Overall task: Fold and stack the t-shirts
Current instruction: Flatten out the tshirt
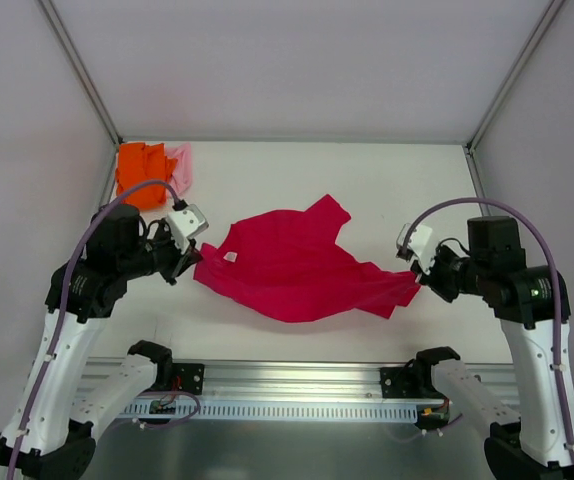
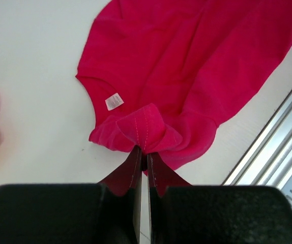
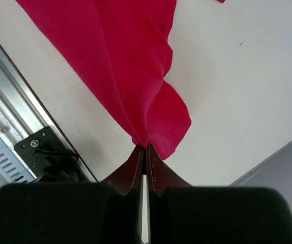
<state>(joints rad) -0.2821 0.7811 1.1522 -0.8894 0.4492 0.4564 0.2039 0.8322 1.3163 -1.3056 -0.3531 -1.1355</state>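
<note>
My left end effector [image 2: 144, 152] & right end effector [image 3: 145, 148] each pinch edges of large crimson-red cloth t-shirt [image 1: 297, 268]. Light, limp, sags; corner grips prob. best.

Only a strip of pink t-shirt [image 1: 180, 165] shows beside orange t-shirt [image 1: 142, 172] in top view. Both are cut by the left edge in left wrist view. Red t-shirt [image 2: 197, 61] runs off top and right there. Its white label [image 2: 114, 101] print is too small to read. Cloth pinched inside left end effector [image 2: 143, 156] and right end effector [image 3: 144, 148] is hidden.
</note>
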